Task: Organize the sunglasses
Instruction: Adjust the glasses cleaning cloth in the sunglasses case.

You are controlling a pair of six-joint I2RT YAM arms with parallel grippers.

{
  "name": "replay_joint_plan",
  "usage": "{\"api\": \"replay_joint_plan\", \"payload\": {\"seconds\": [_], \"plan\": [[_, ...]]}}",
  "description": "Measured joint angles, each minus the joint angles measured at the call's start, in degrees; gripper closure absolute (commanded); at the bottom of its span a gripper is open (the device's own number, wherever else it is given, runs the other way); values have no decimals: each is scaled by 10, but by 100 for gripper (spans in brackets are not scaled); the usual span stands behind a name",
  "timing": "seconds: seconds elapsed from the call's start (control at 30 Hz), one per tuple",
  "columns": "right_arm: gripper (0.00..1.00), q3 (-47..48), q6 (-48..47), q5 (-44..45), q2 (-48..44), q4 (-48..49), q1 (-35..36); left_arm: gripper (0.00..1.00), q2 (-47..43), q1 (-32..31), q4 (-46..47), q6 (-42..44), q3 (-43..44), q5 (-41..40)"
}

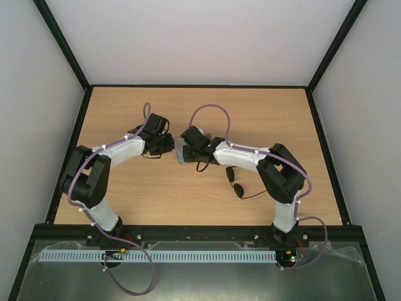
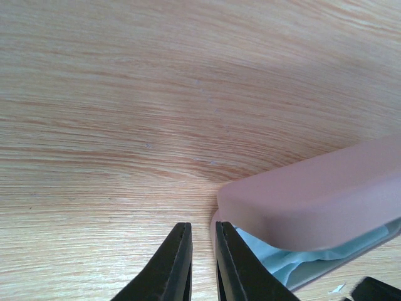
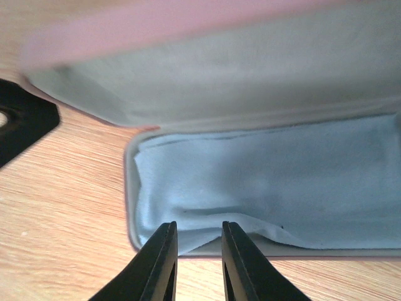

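**Case open and lined, glasses waiting outside**

Pale walls [image 1: 200, 37] and a black frame box in a light wood surface [image 1: 269, 106]. The left arm [image 1: 119, 150] and right arm [image 1: 250, 157] lean in from either side and meet at mid-surface.

Between them sits the pink case [image 2: 313, 194]. Its lid is lifted and its tray faces the right wrist camera. A light blue cloth [image 3: 269, 182] lies flat in that tray, rumpled along its near edge.

The sunglasses [image 1: 236, 182] lie on the bare wood beside the right arm's elbow, nearer the bases than the case and apart from it. One thin temple arm trails out to the side.

The left fingers [image 2: 175, 269] stand narrow with only wood showing in the slit, and one of them is just beside the case's end. The right fingers [image 3: 160, 263] hover over the tray's near rim, slightly parted and holding nothing.

The case looks ready, so fetching the glasses seems to be the step in hand. The right arm is closest. It would need to draw back and pinch the wire frame gently. The left side could steady the case, since its lid may drop.
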Motion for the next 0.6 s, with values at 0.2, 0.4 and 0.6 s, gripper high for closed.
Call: {"api": "replay_joint_plan", "payload": {"seconds": [0.2, 0.4, 0.6], "plan": [[78, 0, 0, 16, -39, -10, 0, 86, -21, -11, -4, 0, 0, -5], [73, -27, 7, 21, -71, -41, -15, 84, -38, -44, -12, -8, 0, -10], [54, -120, 38, 58, -221, -124, -46, 67, -70, -85, -33, -13, 1, -10]]}}
